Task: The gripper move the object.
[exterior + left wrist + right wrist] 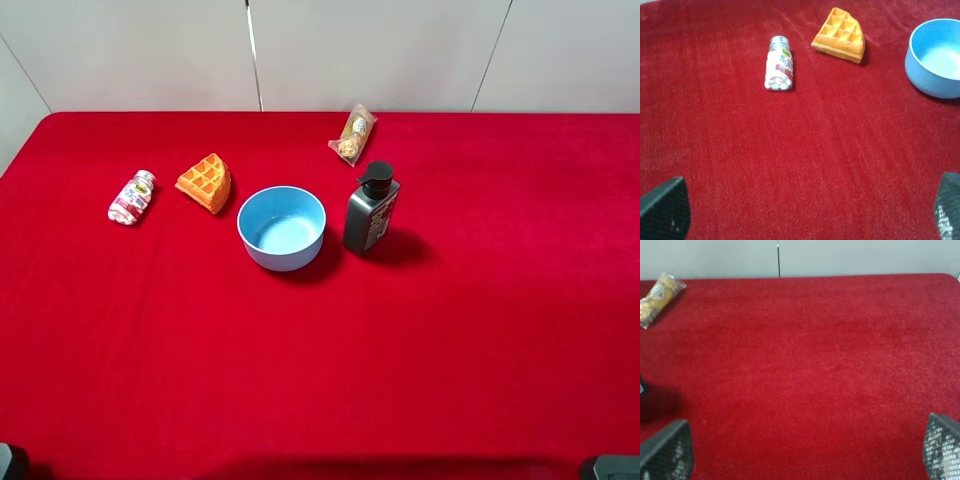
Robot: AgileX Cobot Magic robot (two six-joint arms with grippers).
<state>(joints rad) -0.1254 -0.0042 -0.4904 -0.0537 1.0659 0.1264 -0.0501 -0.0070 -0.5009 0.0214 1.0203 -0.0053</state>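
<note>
**Operator:** What have I got on the table, left to right?

**Spotter:** Toward the far left corner of your red-covered table [150, 360] lies a small white-and-pink bottle [132, 197] on its side. Just beside it, to the right, you have the orange waffle wedge [205, 183]. Next comes your light blue bowl [282, 227], upright and empty, near the middle of the table's width and closer to the far edge than the near one. It sits close to the waffle wedge without touching it. Just right of the bowl stands the dark grey pump bottle [371, 209], upright. Behind that, near the far edge, lies a small clear-wrapped snack packet [353, 135].

**Operator:** And my grippers?

**Spotter:** Your left gripper [805, 210] shows only its two dark fingertips [665, 210] at the edges of its wrist view, spread wide apart with bare red cloth between them; it grips nothing. The bowl sits well ahead of it, off to one side. Your right gripper [805, 452] is likewise spread wide, fingertips [667, 452] far apart over bare cloth, nothing between them. From the high camera you see only dark bits at the near corners.
</note>
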